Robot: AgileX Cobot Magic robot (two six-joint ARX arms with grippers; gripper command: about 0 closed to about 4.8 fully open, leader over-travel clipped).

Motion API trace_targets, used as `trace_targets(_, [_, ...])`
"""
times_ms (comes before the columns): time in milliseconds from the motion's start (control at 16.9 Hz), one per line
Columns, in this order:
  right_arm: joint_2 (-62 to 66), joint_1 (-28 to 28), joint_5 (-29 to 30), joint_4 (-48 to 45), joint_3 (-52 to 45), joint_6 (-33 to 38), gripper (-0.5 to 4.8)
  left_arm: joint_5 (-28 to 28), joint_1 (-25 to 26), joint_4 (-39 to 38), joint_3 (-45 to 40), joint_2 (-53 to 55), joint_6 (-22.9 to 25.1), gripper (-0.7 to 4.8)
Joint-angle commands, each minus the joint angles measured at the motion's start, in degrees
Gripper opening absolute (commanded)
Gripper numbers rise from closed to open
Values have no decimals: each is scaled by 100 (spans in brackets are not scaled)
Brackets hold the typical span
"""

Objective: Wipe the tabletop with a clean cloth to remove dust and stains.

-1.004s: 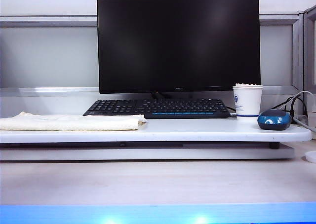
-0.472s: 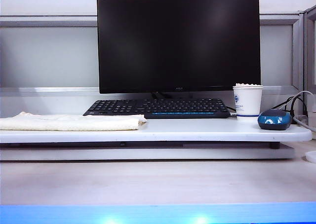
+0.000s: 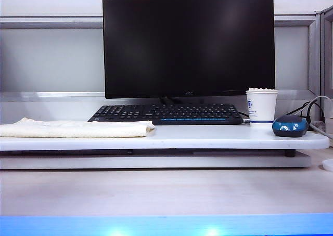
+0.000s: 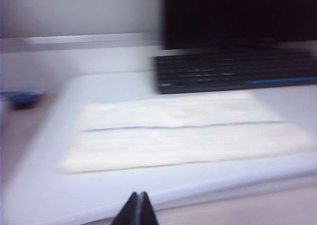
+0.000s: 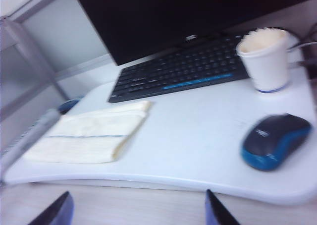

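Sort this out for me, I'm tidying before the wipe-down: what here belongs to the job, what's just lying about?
Job: cloth, tabletop, left gripper, right gripper.
Lying about: keyboard, monitor, cup, mouse.

blur: both wrist views smeared | cut off: cloth [image 3: 73, 128] at exterior left edge | hidden: monitor [image 3: 189, 43] base behind keyboard [image 3: 165, 113]

We see the tabletop [image 3: 208, 136], a long, thin, smooth white board with rounded corners, lying level. The cloth [image 3: 75, 128], a cream-white towel folded flat and long, lies on the board's left portion, near its front edge.
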State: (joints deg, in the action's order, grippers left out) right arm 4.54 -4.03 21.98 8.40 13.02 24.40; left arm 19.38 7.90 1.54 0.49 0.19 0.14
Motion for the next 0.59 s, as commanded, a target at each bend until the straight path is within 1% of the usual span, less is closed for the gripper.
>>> trace_targets(59, [881, -7, 417, -278, 564, 7, 345, 896, 2, 142, 2, 2, -26, -6])
trace_targets(118, [1360, -26, 544, -426, 811, 4, 382, 1014, 2, 144, 2, 2, -94, -6])
trace_targets(177, [1674, -70, 621, -522, 975, 4, 398, 1038, 2, 144, 2, 2, -146, -6])
trace_targets(236, [2481, -251, 732, -734, 1410, -4, 415, 1032, 2, 142, 2, 2, -256, -6])
trace_targets(295, [3213, -531, 758, -835, 1818, -63, 430, 1029, 2, 142, 2, 2, -254, -6])
trace_targets(413, [3976, -905, 752, -973, 2229, -94, 436, 1032, 2, 142, 2, 2, -254, -6])
trace_targets(531, [5488, -1779, 638, -1036, 3174, -675, 446, 1036, 2, 144, 2, 2, -254, -6])
trace_targets(590, [6070, -2096, 472, -1034, 3574, -925, 455, 1029, 2, 144, 2, 2, -254, -6])
